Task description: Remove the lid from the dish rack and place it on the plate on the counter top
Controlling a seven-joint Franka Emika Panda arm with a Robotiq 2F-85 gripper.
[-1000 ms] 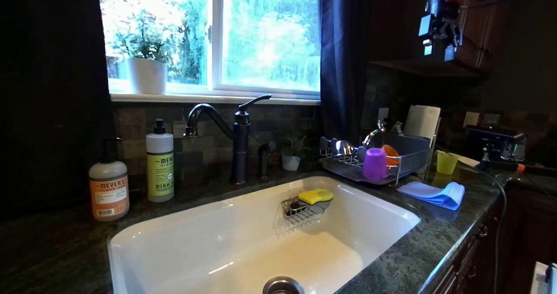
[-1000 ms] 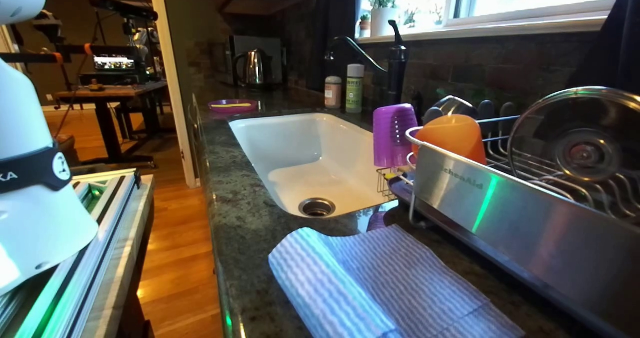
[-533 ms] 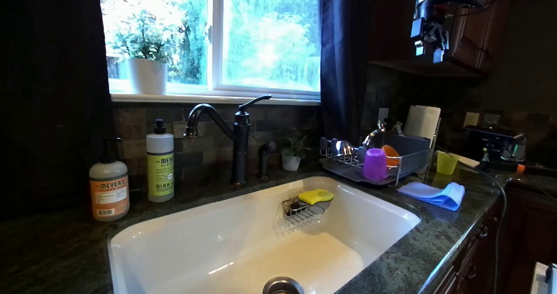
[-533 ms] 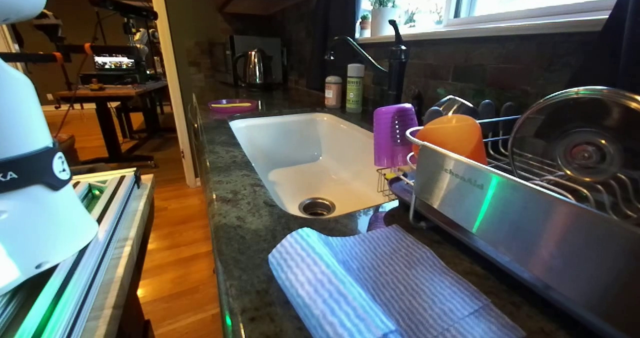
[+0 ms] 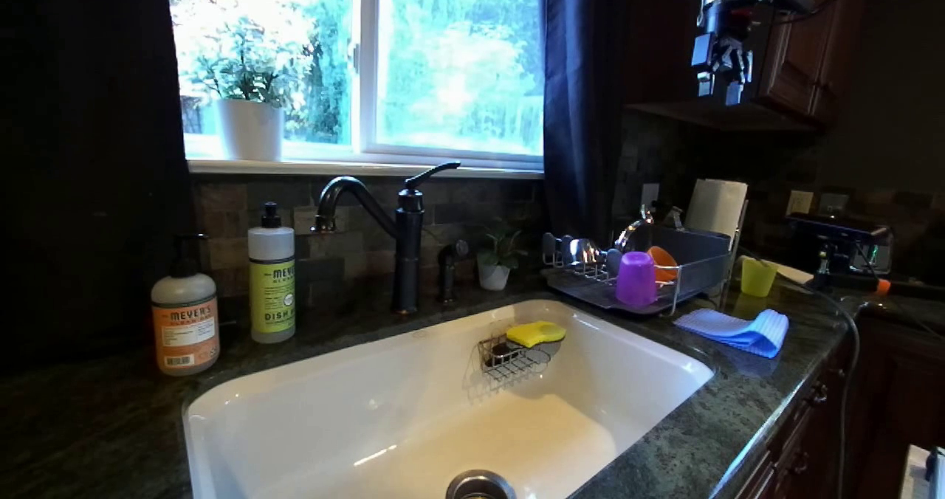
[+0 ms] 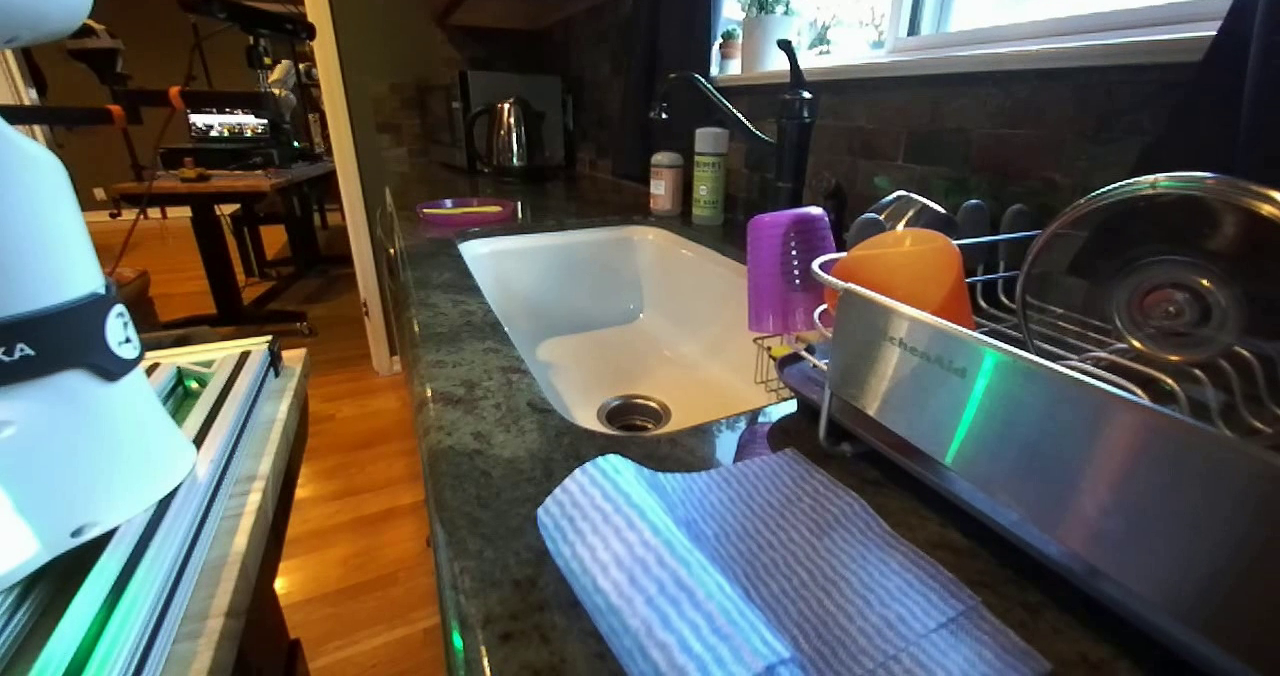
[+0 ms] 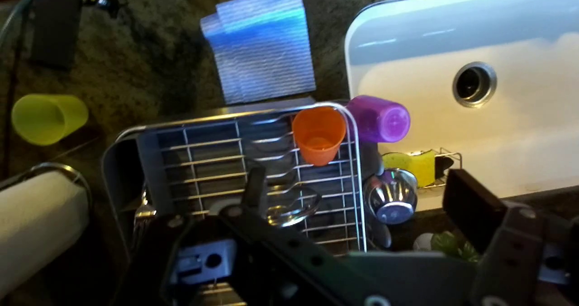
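2 fingers stood well apart in the wrist view: the jaws were spread, high over the rack. In an exterior view the gripper hung in front of the cabinet, tips downward. In an exterior view the arm stood at the left edge, only part of it in sight.

The lid stood on edge in the rack, its round face plain in an exterior view. Only there did the plate show, on the counter past the sink, with 1 yellow strip across it, and the kettle beyond. The green cup showed upright near the rack in an exterior view, and in the wrist view too. The fork, at the rack's end, showed in the wrist view alone. All 3 views showed the cloth on the counter, just beside the rack.
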